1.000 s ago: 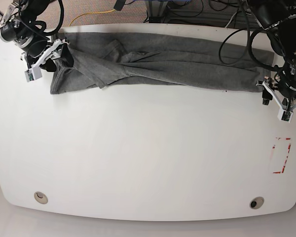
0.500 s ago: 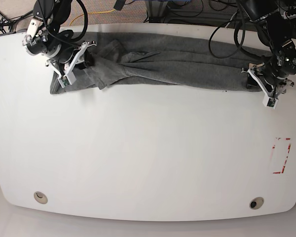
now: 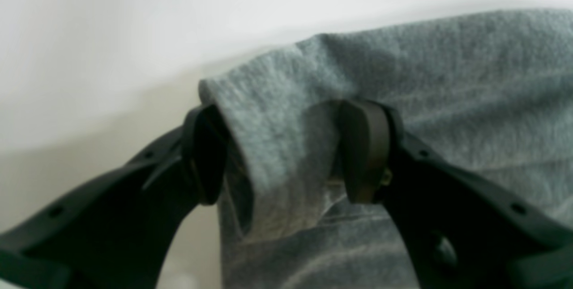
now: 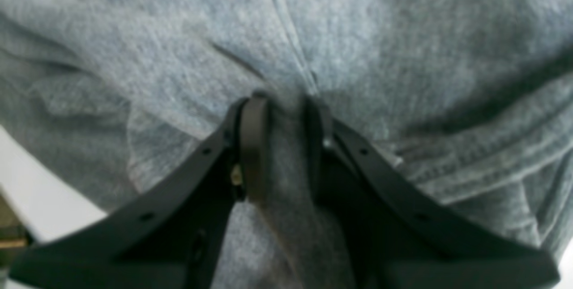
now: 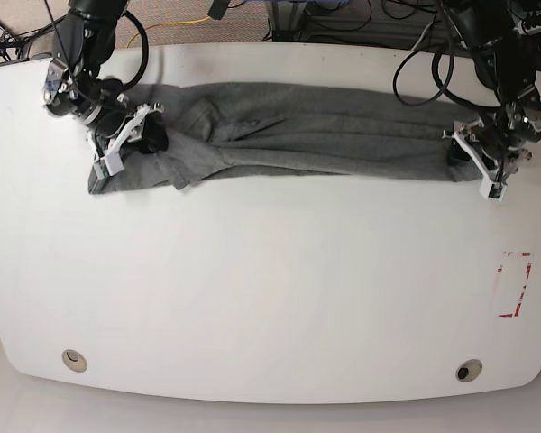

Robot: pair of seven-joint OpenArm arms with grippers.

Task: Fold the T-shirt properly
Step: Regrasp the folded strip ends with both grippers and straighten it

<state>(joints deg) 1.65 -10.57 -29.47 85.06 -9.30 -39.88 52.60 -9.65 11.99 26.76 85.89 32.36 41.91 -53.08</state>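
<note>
Left gripper part open around, right gripper pinching T-shirt (image 5: 298,126), seemingly unprinted

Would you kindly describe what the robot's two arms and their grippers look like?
Both arms are black with loose black cables looping beside them. The left gripper and right gripper show white outer finger frames from the base view; the wrist views show matte black, curved fingers with small holes.
</note>
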